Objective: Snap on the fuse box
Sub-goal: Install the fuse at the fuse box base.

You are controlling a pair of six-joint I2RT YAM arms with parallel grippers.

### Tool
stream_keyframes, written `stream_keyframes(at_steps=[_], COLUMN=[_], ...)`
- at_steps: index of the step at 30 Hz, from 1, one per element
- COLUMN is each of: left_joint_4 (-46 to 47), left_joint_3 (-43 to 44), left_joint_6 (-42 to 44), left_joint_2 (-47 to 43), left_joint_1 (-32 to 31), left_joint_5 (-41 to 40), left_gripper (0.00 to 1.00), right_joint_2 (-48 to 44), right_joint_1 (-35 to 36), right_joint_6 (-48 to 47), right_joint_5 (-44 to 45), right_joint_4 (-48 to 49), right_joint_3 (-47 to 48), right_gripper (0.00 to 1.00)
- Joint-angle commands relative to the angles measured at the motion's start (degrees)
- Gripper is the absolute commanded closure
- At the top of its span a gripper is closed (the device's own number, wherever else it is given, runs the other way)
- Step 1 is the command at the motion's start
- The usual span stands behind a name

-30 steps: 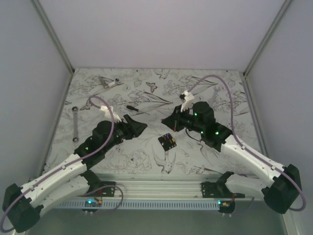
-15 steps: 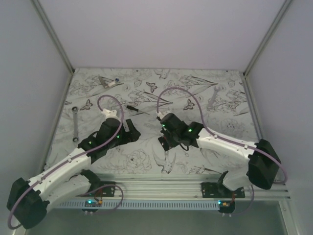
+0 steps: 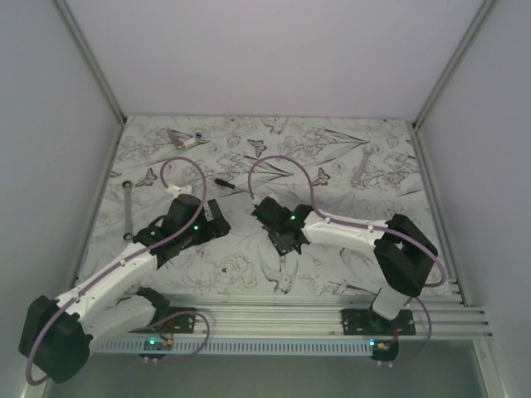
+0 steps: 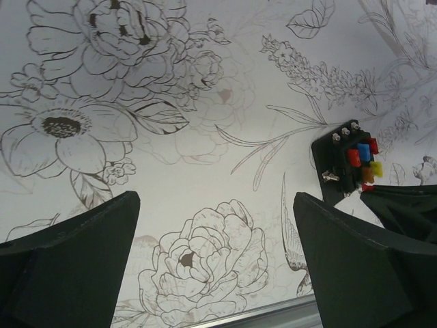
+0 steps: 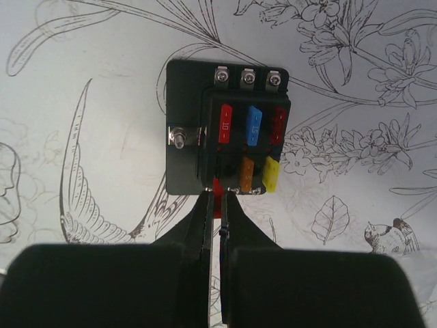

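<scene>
Right gripper (image 5: 217, 199) of mine is pinched narrow on a red fuse (image 5: 217, 185) at the fuse box (image 5: 186, 102) edge slot, seating step, I reckon next needs a straight push till it clicks

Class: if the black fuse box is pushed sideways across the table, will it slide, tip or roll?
Probably slide: the fuse box lies flat and low, with no rounded side. It looks like rigid plastic, unlikely to flex. Raised fuses could snag a tool.
</scene>
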Motion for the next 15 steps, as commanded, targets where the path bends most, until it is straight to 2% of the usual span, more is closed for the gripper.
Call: stream_keyframes(at_steps=[1,15], left_joint_4=[-3.85,-5.98], left_joint_3=[0.25,-0.05], left_joint_6=[-1.31,-1.53], left_joint_2=[-2.91,-6.37], left_joint_1=[1.95,3.33], left_joint_5=[-1.17,-1.41], left_gripper=[0.00,0.00], right_joint_2=[1.51,1.23], right_joint_1=[0.52,0.53], right_joint_6=[0.84,2.22], right_joint_5=[2.00,4.25], right_joint_4=[1.81,3.79], right_joint_3=[1.73,0.98], right_gripper=[1.00,1.00])
